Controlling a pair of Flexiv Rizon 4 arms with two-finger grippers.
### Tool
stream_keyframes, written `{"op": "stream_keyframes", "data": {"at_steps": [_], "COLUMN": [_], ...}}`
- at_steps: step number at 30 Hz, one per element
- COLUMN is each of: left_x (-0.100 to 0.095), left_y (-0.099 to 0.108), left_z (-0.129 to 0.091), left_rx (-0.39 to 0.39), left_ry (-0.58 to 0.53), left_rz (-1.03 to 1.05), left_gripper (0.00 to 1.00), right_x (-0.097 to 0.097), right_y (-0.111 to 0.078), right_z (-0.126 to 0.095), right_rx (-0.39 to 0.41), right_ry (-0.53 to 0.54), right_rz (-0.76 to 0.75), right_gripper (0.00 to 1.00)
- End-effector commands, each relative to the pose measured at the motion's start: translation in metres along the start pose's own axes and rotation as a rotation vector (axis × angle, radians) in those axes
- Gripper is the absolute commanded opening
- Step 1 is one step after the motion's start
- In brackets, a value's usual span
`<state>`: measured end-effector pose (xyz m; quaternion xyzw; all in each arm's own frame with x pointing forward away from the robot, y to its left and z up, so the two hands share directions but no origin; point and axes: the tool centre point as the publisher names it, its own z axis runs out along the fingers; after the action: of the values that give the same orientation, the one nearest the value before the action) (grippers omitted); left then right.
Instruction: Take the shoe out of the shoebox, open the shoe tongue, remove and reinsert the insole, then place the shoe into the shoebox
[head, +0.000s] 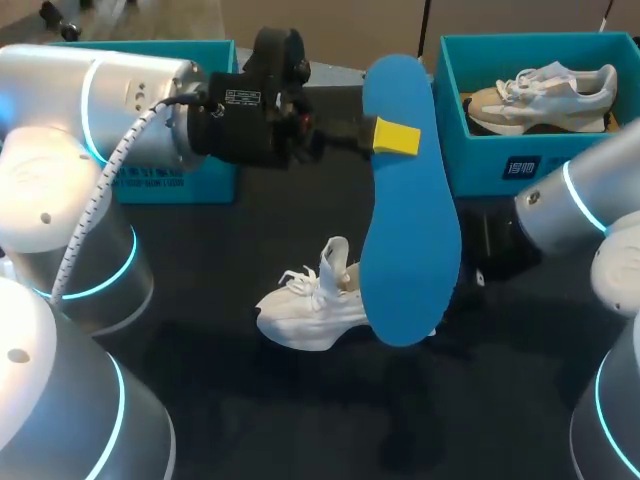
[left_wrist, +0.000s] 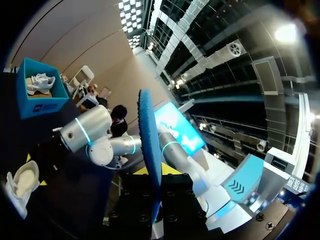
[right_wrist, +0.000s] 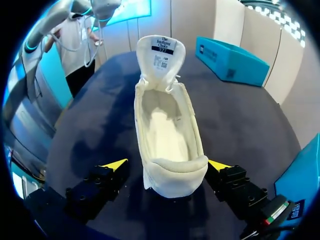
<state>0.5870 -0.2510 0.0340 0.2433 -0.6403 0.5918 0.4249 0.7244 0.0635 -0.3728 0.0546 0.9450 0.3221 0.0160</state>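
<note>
On the dark table (head: 200, 400) is a white shoe (head: 305, 310), tongue up; left gripper (head: 395, 137) holds the blue insole (head: 410, 220), right gripper (right_wrist: 167, 164) is wide around the shoe.

I'm counting two shoes here, the white shoe (head: 310, 305) and the boxed shoe (head: 545, 95). I'm also seeing two teal boxes, the left shoebox (head: 195, 185) and the right shoebox (head: 480, 160), plus one blue insole (head: 410, 220).
</note>
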Motion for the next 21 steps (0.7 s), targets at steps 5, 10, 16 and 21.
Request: {"op": "stream_keyframes", "data": {"at_steps": [5,10,16,21], "left_x": [-0.001,-0.001,-0.001,-0.001], "left_y": [0.001,0.001,0.001,0.001], "left_z": [0.002,0.002,0.002,0.002], "left_rx": [0.002,0.002,0.002,0.002], "left_ry": [0.0,0.0,0.0,0.0], "left_rz": [0.0,0.0,0.0,0.0], "left_gripper": [0.0,0.0,0.0,0.0], "right_x": [0.007,0.011,0.013,0.013], "right_y": [0.012,0.02,0.029,0.033], "right_z": [-0.023,-0.029,-0.033,-0.039], "right_rx": [0.143,0.196,0.276,0.303], "right_ry": [-0.032,-0.056,-0.082,-0.1], "right_rz": [0.007,0.016,0.042,0.06], "right_gripper": [1.0,1.0,1.0,1.0]}}
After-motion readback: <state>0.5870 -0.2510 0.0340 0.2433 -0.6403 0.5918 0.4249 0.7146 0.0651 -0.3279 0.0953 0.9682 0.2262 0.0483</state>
